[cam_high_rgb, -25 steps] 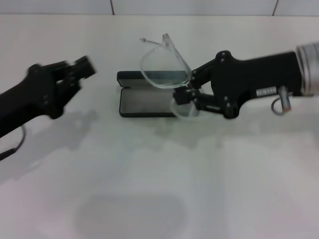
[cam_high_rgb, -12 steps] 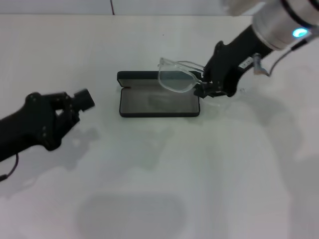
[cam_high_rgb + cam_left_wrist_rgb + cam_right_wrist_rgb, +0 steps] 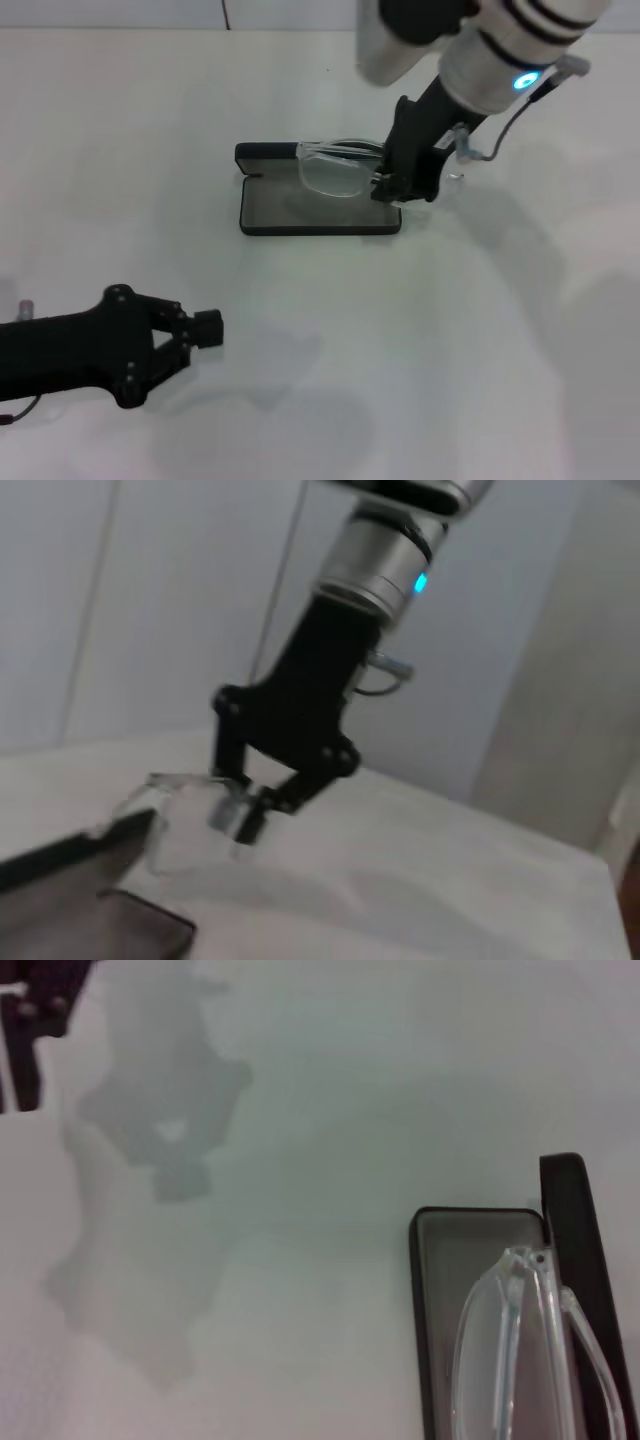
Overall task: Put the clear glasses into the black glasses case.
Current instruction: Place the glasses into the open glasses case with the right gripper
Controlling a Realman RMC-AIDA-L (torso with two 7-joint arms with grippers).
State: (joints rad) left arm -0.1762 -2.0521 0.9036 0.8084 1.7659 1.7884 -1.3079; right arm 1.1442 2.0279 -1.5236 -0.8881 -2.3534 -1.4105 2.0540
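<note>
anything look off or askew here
Nothing stands out. The right gripper holds the glasses by one end over the open case, not yet lying in it. The left gripper is off to the side.

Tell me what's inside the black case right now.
Grey lining shows in the black glasses case. The clear glasses hang over its open tray, held at one end by the right gripper. Lens contact with the lining cannot be told. The left gripper is parked away.
</note>
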